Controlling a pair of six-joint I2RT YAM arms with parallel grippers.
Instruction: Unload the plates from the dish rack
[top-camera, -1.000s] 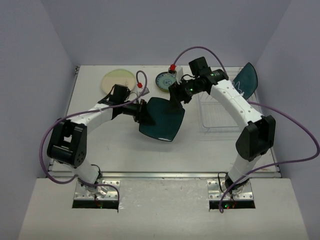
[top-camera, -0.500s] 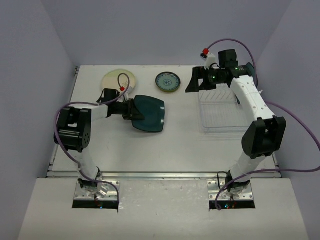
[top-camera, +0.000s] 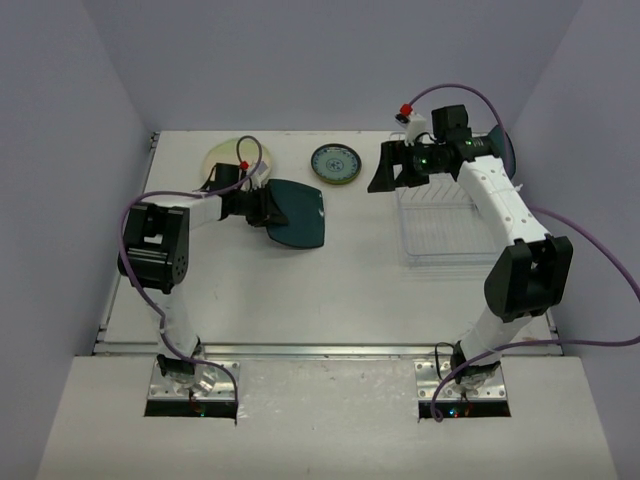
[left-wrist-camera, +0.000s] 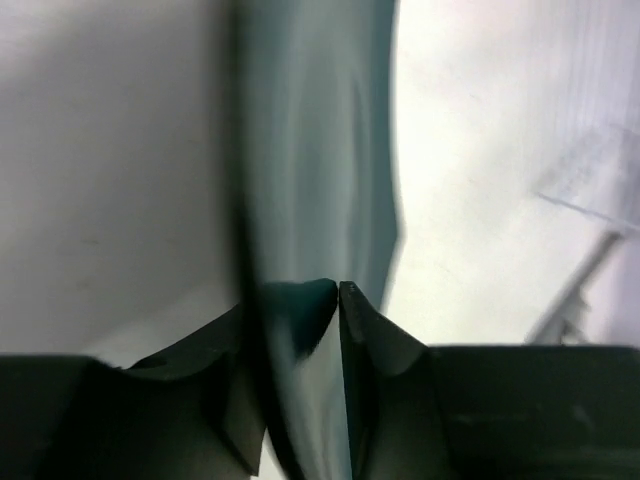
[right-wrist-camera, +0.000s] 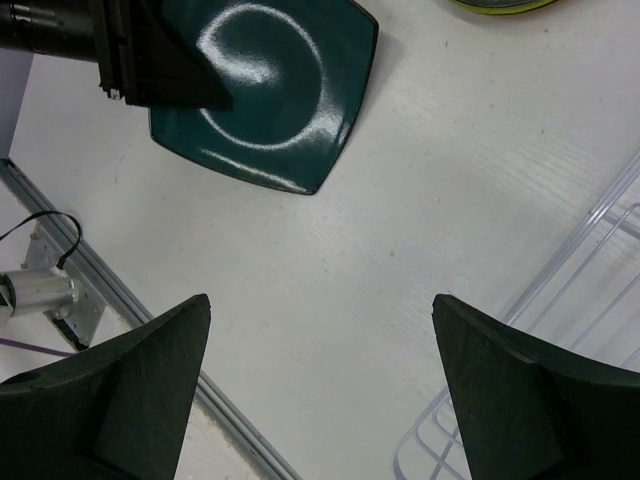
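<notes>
My left gripper (top-camera: 268, 206) is shut on the edge of the large dark-teal rounded-square plate (top-camera: 299, 212) and holds it low over the table's left-middle. In the left wrist view, both jaws pinch the plate (left-wrist-camera: 310, 150) at its rim. The right wrist view shows the same plate (right-wrist-camera: 265, 90). A cream plate (top-camera: 228, 156) lies at the back left, partly behind my left arm. A small teal-patterned plate (top-camera: 335, 163) lies at the back middle. My right gripper (top-camera: 386, 172) is open and empty, above the left back corner of the white wire dish rack (top-camera: 440, 235).
A dark plate edge (top-camera: 509, 150) shows behind my right arm at the rack's far end. Rack wires (right-wrist-camera: 590, 270) run along the right of the right wrist view. The metal table edge (right-wrist-camera: 120, 300) lies at its lower left. Walls close in on three sides.
My left gripper has carried the dark-teal plate left and back, toward the cream plate. My right gripper has let go of it and drawn back right to the rack.
</notes>
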